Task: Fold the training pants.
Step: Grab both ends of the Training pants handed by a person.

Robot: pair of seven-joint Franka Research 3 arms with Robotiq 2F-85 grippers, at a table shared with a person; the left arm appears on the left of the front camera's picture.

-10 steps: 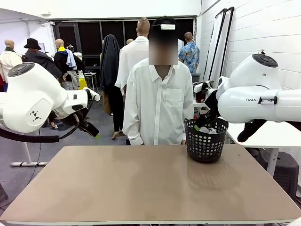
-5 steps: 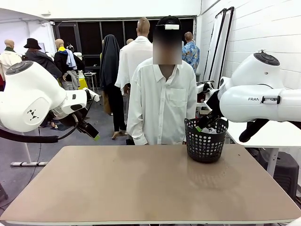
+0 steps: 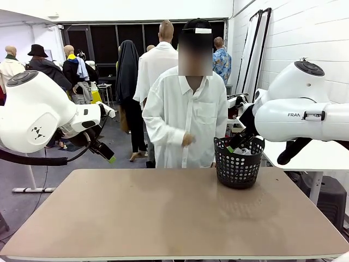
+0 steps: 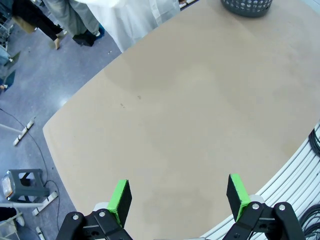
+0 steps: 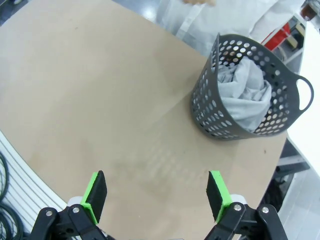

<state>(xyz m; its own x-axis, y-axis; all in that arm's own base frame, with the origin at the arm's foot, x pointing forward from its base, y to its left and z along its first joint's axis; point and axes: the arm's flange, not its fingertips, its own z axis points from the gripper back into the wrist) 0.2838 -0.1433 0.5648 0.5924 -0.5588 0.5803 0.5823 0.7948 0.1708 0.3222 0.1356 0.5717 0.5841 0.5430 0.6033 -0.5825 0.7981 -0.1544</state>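
The training pants (image 5: 246,89) are bundled light grey fabric inside a dark perforated basket (image 5: 218,116) at the table's far right. That basket (image 3: 238,165) stands in front of a person in a white shirt, whose hand (image 3: 187,140) is raised at belly height beside it. My right gripper (image 5: 156,192) hovers open high over the table, short of the basket, with nothing between its green pads. In the front view the right gripper (image 3: 235,145) hangs near the basket's rim. My left gripper (image 4: 177,197) is open over the table's left part; in the front view the left gripper (image 3: 107,154) is held above the left edge.
The brown table (image 3: 163,213) is bare apart from the basket. The person stands at its far edge (image 3: 142,169). Dressed mannequins and clothes fill the room behind. A white table (image 3: 311,155) stands to the right.
The person has lifted one hand from the side to belly height, toward the basket. Both arms have stayed almost still, jaws open.
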